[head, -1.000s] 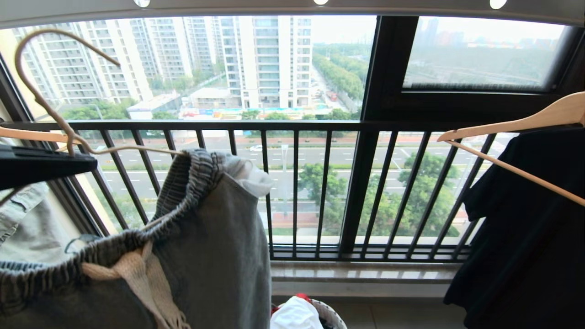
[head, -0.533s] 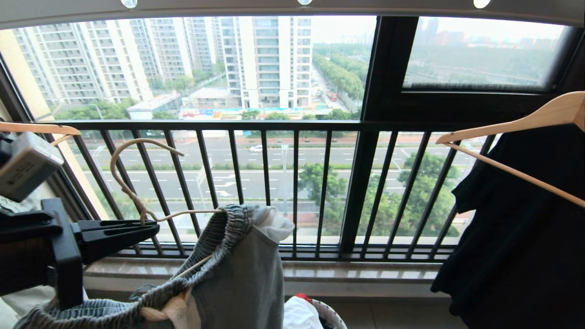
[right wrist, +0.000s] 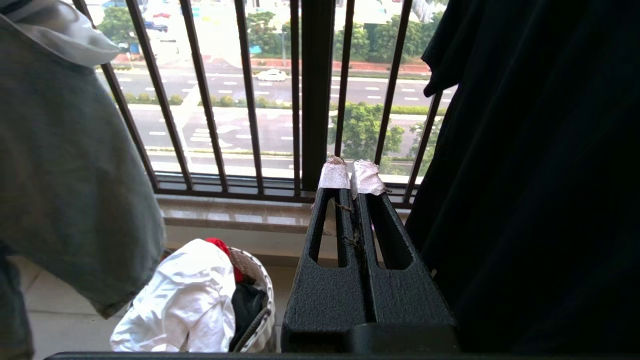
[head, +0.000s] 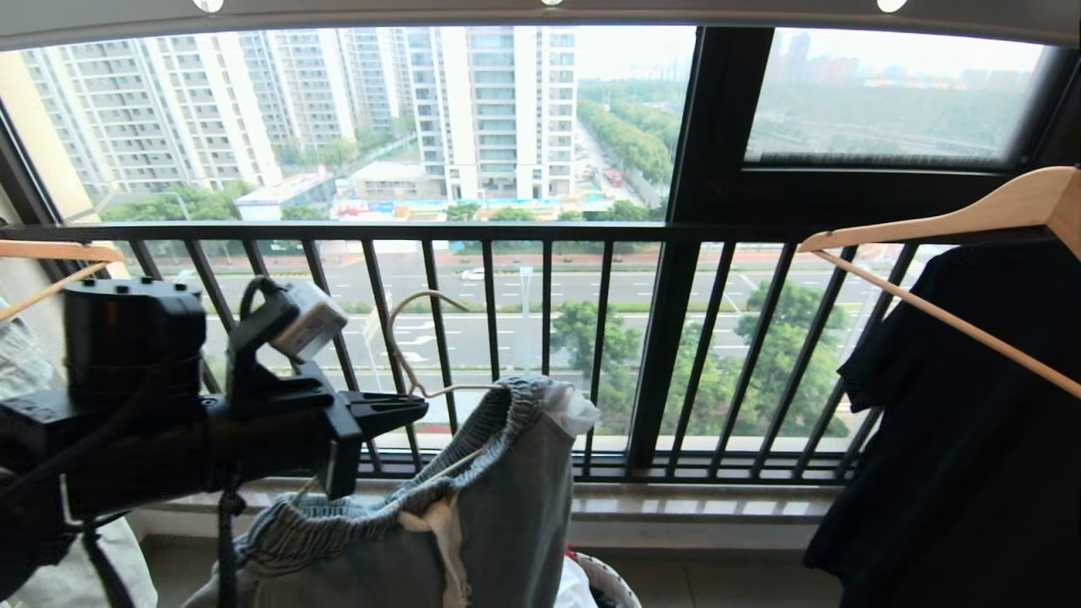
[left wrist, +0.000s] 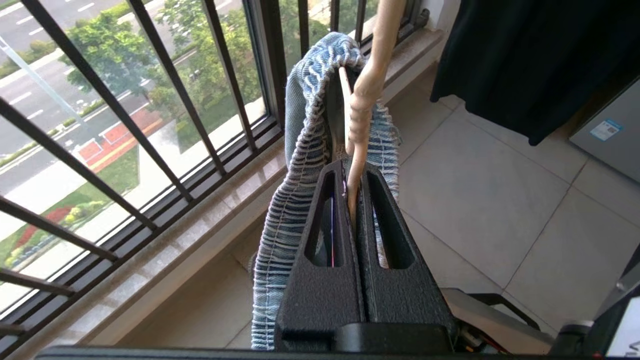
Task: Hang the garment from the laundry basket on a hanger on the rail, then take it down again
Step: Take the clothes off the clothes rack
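The blue-grey denim garment (head: 507, 515) hangs by its ribbed waistband from the thin cream hanger (head: 407, 369), low in front of the window railing. My left gripper (head: 420, 408) is shut on the hanger's neck just below the hook. In the left wrist view the neck of the hanger (left wrist: 370, 85) runs between the shut fingers of the left gripper (left wrist: 350, 167), with the garment's waistband (left wrist: 300, 150) draped behind. The hook is free in the air, well below the grey rail (head: 676, 10). The laundry basket (right wrist: 260, 290) stands on the floor below. My right gripper (right wrist: 351, 177) is shut and holds nothing.
A black shirt (head: 971, 422) hangs on a wooden hanger (head: 929, 226) at the right. Another wooden hanger (head: 51, 251) carries pale denim (head: 17, 363) at the far left. The black barred window railing (head: 540, 232) and its sill lie behind. White cloth (right wrist: 185, 300) fills the basket.
My left arm has swung down and to the right with the hanger and garment. The hook has dropped from up near the rail to the middle of the railing.
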You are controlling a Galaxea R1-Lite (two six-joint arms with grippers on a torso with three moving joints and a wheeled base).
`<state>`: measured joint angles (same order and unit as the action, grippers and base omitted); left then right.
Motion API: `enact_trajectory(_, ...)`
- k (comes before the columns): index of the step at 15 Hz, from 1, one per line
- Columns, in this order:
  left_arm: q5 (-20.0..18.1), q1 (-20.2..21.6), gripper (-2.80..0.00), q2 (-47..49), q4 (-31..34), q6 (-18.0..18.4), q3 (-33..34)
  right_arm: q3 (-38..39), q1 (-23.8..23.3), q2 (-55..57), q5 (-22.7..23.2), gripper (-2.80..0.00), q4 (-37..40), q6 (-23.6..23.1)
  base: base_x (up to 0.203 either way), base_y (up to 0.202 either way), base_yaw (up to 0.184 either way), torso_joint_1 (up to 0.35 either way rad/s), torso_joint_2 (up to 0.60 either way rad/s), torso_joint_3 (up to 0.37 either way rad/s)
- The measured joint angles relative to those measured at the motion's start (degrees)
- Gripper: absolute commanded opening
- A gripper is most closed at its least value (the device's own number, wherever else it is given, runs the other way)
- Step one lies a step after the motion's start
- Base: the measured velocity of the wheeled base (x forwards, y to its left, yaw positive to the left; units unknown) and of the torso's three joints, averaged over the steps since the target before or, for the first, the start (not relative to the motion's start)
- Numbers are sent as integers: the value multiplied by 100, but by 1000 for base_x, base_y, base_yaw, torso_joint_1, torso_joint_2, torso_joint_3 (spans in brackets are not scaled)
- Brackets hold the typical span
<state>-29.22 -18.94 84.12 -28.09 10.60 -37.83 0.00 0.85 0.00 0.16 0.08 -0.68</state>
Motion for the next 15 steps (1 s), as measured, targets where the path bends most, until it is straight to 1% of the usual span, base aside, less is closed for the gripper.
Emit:
enact_trajectory(4,59,-206,-280,1246,-1498,-495,-8,0,0,0,2,-280,2,-42,0,0,0,0,0,0)
enact_trajectory(6,136,-241,-280,1848,-2332,-675,-72,0,-1,0,7,-280,2,-21,0,0,0,0,0,0)
enact_trajectory(7,161,-252,-280,2117,-2646,-734,-110,0,-1,0,2,-280,-4,26,0,0,0,0,0,0)
enact_trajectory(10,357,-283,-280,2869,-3282,-807,-438,0,0,0,0,-280,-15,28,0,0,0,0,0,0)
enact_trajectory(13,417,-432,-280,3433,-3484,-812,-567,0,0,0,0,-280,-15,30,0,0,0,0,0,0)
enact_trajectory(15,446,-510,-280,3785,-4027,-844,-585,0,2,0,-3,-280,-8,63,0,0,0,0,0,0)
